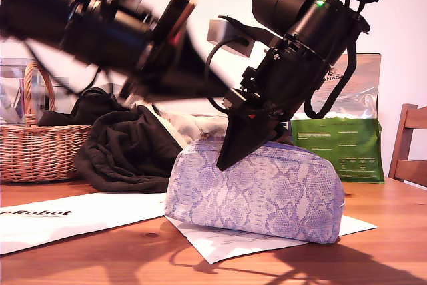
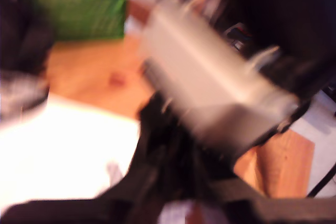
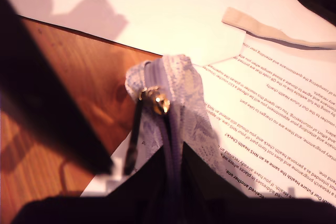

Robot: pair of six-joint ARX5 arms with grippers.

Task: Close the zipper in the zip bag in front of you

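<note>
Exterior view: camera low, near surface (image 1: 280, 258) height, facing level across it toward the back wall. The zip bag (image 1: 267, 191) sits close in centre frame; both arms cross the upper frame, very near the lens.

First wrist view: heavily motion-blurred. It looks down past the other arm's grey housing (image 2: 210, 87) onto wood and white paper, with a green shape (image 2: 79, 9) beyond. Shares with the exterior view the green foil bag (image 1: 337, 148), probably.

Second wrist view: rides my second hand (image 3: 176, 161), looking steeply down along the zip bag's top, very close. The zipper (image 3: 155, 100) fills mid-frame; printed paper (image 3: 273, 114) lies beneath. Shared with exterior: bag, paper, surface.
</note>
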